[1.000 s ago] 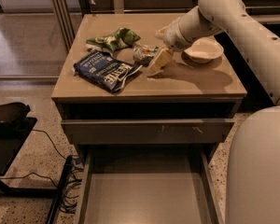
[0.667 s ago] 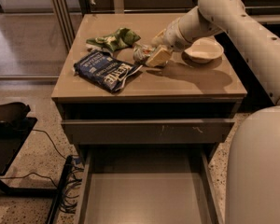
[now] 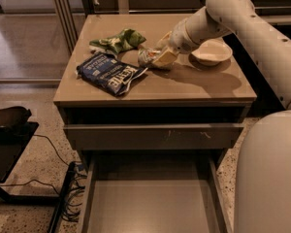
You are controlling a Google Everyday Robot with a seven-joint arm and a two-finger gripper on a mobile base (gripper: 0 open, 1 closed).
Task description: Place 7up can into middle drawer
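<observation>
The 7up can [image 3: 146,57], small and silvery, lies on the tan cabinet top [image 3: 194,86] between the bags and a bowl. My gripper [image 3: 161,58] reaches in from the right and sits right against the can's right side, low on the cabinet top. The middle drawer [image 3: 90,193] is pulled out at the bottom of the view, with a plain flat grey floor and nothing in it. It lies well below and in front of the can.
A green snack bag [image 3: 117,40] and a dark blue chip bag [image 3: 109,74] lie left of the can. A white bowl [image 3: 212,52] sits to its right. A grey drawer front [image 3: 155,136] juts slightly above the open drawer. Black furniture [image 3: 7,130] and cables [image 3: 70,198] are on the floor at left.
My gripper has stayed almost in place, its fingers closing on the can. The can, bags and drawer have not moved.
</observation>
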